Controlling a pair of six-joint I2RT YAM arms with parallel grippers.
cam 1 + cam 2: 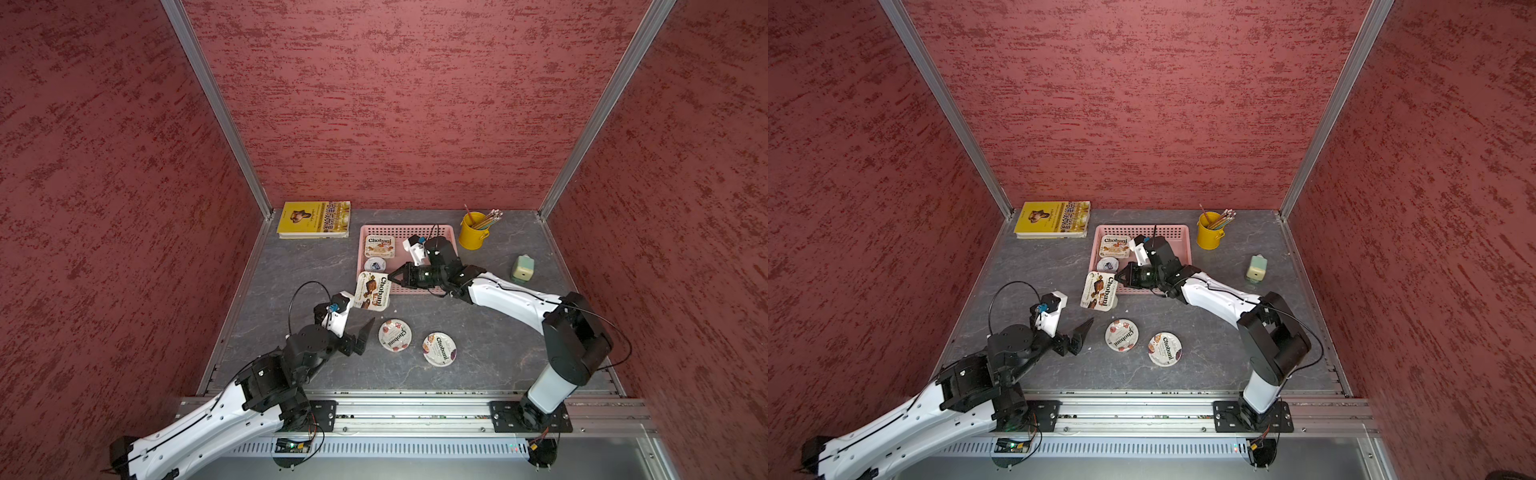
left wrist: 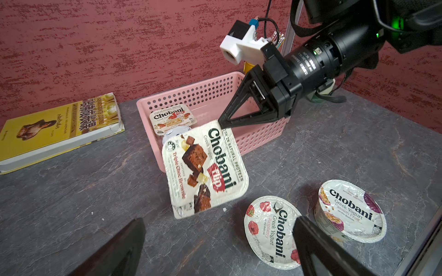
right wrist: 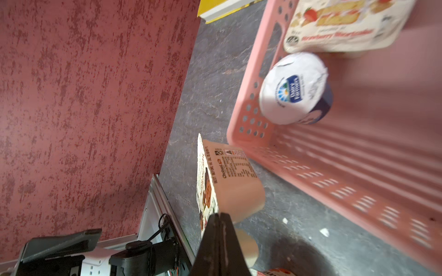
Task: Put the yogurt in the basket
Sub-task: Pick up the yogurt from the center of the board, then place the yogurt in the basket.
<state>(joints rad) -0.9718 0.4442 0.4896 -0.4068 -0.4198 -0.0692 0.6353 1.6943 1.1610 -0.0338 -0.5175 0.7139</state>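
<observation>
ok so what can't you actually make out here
Small round cup: left wrist view, mostly behind the brownie cup.
Pencil bucket: left wrist view, only a sliver behind the right arm.
Strawberry cup: right wrist view, blurred, cut by the edge.
Basket: both top views, partly under that arm.

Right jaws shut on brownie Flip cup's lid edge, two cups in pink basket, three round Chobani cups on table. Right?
Not three: two round Chobani cups stand on the table, the raspberry cup and the passion fruit cup, per the left wrist view. Rest holds: right gripper pinches the lid edge of the brownie Flip cup; pink basket holds the strawberry Flip cup and the small blue-white cup.
</observation>
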